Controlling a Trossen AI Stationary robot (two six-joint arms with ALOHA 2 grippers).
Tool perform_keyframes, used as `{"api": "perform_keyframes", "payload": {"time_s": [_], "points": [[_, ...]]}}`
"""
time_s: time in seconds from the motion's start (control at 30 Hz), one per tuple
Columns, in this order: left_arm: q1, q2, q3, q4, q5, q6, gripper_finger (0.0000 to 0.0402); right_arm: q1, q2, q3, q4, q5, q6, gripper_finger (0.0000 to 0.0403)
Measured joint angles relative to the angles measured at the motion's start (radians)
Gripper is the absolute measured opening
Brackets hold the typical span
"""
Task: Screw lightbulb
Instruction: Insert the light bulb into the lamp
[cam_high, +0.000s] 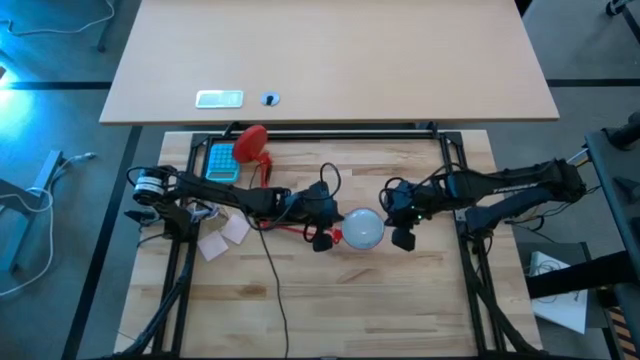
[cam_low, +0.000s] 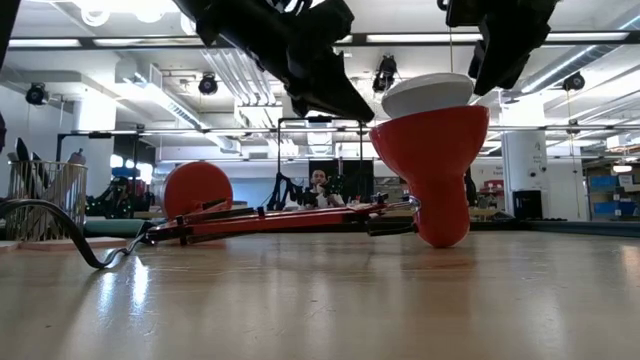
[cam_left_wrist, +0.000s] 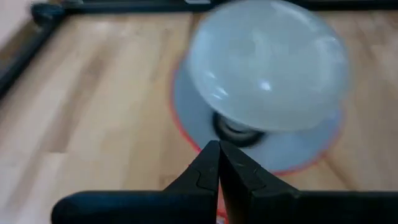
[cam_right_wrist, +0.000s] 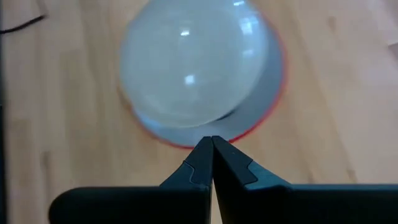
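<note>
Two arms flank the red lamp shade (cam_high: 352, 238) lying on my desk (cam_high: 330, 300), with the left tool (cam_left_wrist: 219, 163) and right tool (cam_right_wrist: 212, 155) each pinched fully closed and holding nothing, one on either side of it. Sitting in that shade's mouth is the lightbulb (cam_high: 363, 228), a smooth, frosted white globe narrowing to a dark neck (cam_left_wrist: 233, 127). I judge it light, slippery and fragile, so I'd grip gently across the widest part of the glass.
</note>
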Motion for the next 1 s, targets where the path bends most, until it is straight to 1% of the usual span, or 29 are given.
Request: {"api": "perform_keyframes", "payload": {"time_s": [0.1,0.27,0.43,0.5,0.63,0.8,0.9,1.0], "points": [[-0.020,-0.001,-0.005,-0.008,0.062,-0.036,0.0000,-0.009,0.003,0.000,-0.003,0.055,0.001,0.0000],[-0.043,0.012,-0.009,0.003,0.070,-0.052,0.0000,-0.011,0.009,-0.001,0.020,0.053,0.002,0.0000],[-0.041,0.015,-0.009,0.064,0.065,-0.034,0.0000,-0.008,0.009,-0.001,0.051,0.015,0.019,0.0000],[-0.036,0.015,-0.009,0.067,0.042,-0.024,0.0000,-0.008,0.008,-0.001,0.052,0.005,0.022,0.0000],[-0.019,0.015,-0.010,0.068,-0.011,-0.003,0.0000,-0.007,0.008,-0.002,0.062,-0.061,0.045,0.0000],[0.005,0.016,-0.010,0.061,-0.015,0.015,0.0000,-0.001,0.008,-0.002,0.093,-0.134,0.063,0.0000],[0.009,0.008,-0.010,0.047,-0.013,0.025,0.0000,0.001,0.008,0.006,0.066,-0.144,0.055,0.0000],[0.001,-0.012,-0.010,-0.034,-0.001,0.038,0.0000,0.001,0.003,0.026,0.014,-0.126,0.037,0.0000]]}}
